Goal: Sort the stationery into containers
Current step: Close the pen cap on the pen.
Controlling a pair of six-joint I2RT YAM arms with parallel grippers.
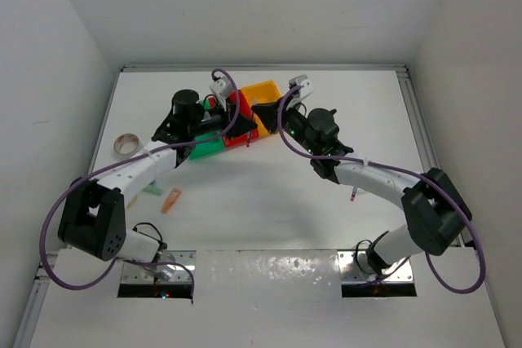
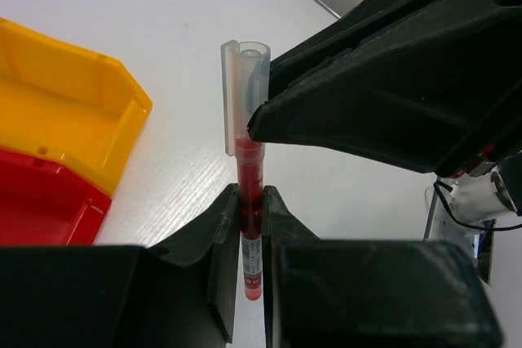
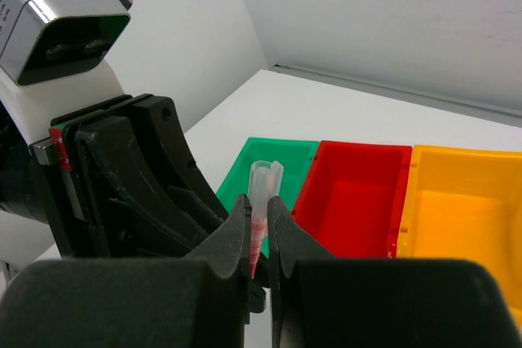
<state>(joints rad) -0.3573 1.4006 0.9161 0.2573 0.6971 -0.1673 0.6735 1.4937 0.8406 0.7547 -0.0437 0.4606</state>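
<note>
**Red pen, clamped by both grippers beside the bins**

1. Left gripper (image 2: 250, 205): fingers closed on the lower barrel of the red pen (image 2: 249, 165), low centre of the left wrist view. The grip runs across the barrel, so the pen stands on end between the pads.

2. Right gripper (image 3: 258, 222): closed on the same pen higher up, at the foot of its clear cap (image 2: 241, 79). In the left wrist view it reaches in from the upper right. Two grips on one pen read as a handover between arms, or a pull on the cap; which cannot be told.

3. Containers: green bin (image 3: 281, 148), red bin (image 3: 351, 193) and yellow bin (image 3: 465, 209), joined in a row across the right half of the right wrist view. The pen is in the air near them and in none of them. Which bin it is meant for cannot be told.

4. Unsorted, left side of the top view, lying on the table (image 1: 269, 201): tape roll (image 1: 125, 145), teal stick (image 1: 153, 190), orange stick (image 1: 170, 200). All are well apart from the bins, and by judgement they wait their turn
</note>
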